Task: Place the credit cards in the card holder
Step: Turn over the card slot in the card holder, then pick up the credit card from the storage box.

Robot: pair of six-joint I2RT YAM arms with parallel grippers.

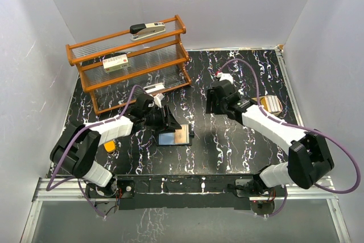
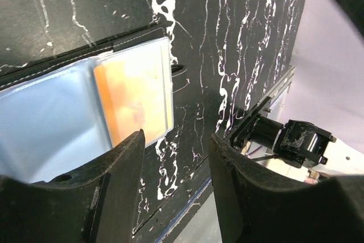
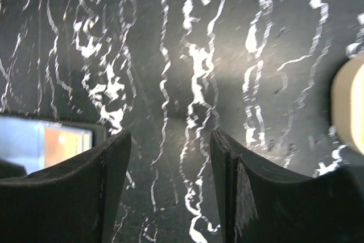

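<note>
The card holder (image 1: 169, 120) lies open on the black marbled table, both halves flat and its bluish lining (image 2: 51, 120) facing up. An orange credit card (image 2: 133, 98) sits flat in the right half of the lining, under the clear pocket; in the top view the card (image 1: 182, 135) is at the holder's right end. My left gripper (image 2: 176, 157) hovers just beside the holder's edge, open, with only table between its fingers. My right gripper (image 3: 170, 146) is open over bare table to the right, apart from the holder (image 3: 34, 140).
A wooden rack (image 1: 133, 66) stands at the back left, with a stapler (image 1: 148, 29) on top and a white box (image 1: 115, 62) on its shelf. A small orange block (image 1: 110, 147) lies near the left arm. A tan tray (image 1: 270, 104) sits by the right arm.
</note>
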